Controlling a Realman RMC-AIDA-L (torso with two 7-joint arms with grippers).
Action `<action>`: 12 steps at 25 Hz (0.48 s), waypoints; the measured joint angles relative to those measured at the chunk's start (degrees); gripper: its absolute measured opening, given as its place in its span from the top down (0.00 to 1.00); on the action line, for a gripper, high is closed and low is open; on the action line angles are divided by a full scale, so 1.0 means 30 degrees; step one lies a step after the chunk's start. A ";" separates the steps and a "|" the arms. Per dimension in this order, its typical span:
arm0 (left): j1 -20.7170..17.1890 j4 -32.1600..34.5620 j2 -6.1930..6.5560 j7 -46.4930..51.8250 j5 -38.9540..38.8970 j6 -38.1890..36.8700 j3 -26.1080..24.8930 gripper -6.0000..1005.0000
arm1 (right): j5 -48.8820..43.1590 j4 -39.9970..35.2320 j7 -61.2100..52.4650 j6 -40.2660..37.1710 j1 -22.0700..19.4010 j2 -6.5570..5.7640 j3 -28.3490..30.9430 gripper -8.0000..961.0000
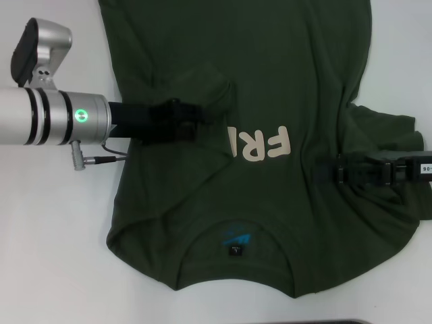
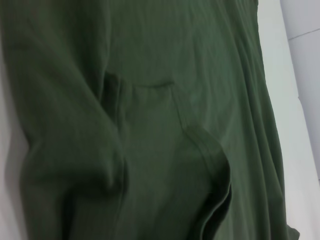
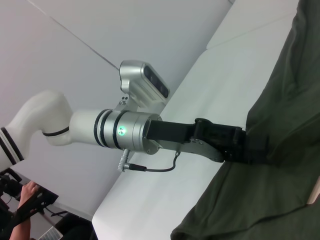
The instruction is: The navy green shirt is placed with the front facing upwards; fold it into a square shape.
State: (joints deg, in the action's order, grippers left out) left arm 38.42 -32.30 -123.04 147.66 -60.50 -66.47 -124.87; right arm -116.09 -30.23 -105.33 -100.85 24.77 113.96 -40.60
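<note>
- The shirt lies flat on the white tabletop, front up, with the collar and black neck tag nearest the robot and the cream lettering across the chest.
- The left hand reaches in low from the shirt's left edge. Its tips sit in a raised ridge of cloth, the left sleeve drawn inward over the chest, just beside the lettering. It appears to be pinching that fold, though whether the tips are pressed together cannot be told.
- Judgement: the sleeve is carried toward the centre line to straighten the side edge for a square fold.
- The right hand hovers above the cloth at the opposite side, beside the bunched right sleeve. Its grip cannot be told either.
- Judgement: the right side is not yet folded in; the hem-to-collar fold also remains.
</note>
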 joint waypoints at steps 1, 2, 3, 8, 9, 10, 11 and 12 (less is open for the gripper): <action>0.0060 0.0009 -0.0008 0.0031 0.0002 0.0108 0.0116 0.47 | -0.0002 0.0000 0.0000 -0.0005 0.0010 -0.0015 -0.0001 0.05; 0.0095 0.0012 -0.0015 0.0059 0.0006 0.0202 0.0206 0.47 | -0.0004 0.0000 0.0000 -0.0009 0.0018 -0.0026 -0.0001 0.05; 0.0129 0.0006 -0.0017 0.0070 0.0007 0.0288 0.0262 0.47 | -0.0005 0.0001 0.0000 -0.0014 0.0030 -0.0040 -0.0002 0.05; 0.0004 -0.0526 0.0016 0.0082 0.0338 0.0567 0.0523 0.47 | -0.0006 0.0001 0.0002 -0.0015 0.0053 -0.0094 0.0000 0.05; -0.0031 -0.0623 0.0033 0.0083 0.0400 0.0569 0.0525 0.47 | -0.0006 0.0001 0.0003 -0.0016 0.0056 -0.0104 0.0011 0.05; -0.0082 -0.0746 0.0056 0.0082 0.0502 0.0569 0.0524 0.47 | -0.0007 0.0000 0.0005 -0.0016 0.0058 -0.0110 0.0031 0.05; -0.0125 -0.0834 0.0077 0.0082 0.0578 0.0570 0.0523 0.47 | -0.0007 0.0000 0.0006 -0.0016 0.0059 -0.0110 0.0055 0.05; -0.0152 -0.0905 0.0101 0.0082 0.0657 0.0567 0.0523 0.47 | -0.0006 0.0000 0.0006 -0.0016 0.0061 -0.0110 0.0064 0.05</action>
State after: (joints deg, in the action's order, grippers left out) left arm 37.96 -35.02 -122.74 147.91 -58.53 -64.77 -123.30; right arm -116.10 -30.23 -105.31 -100.90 24.96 113.63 -40.41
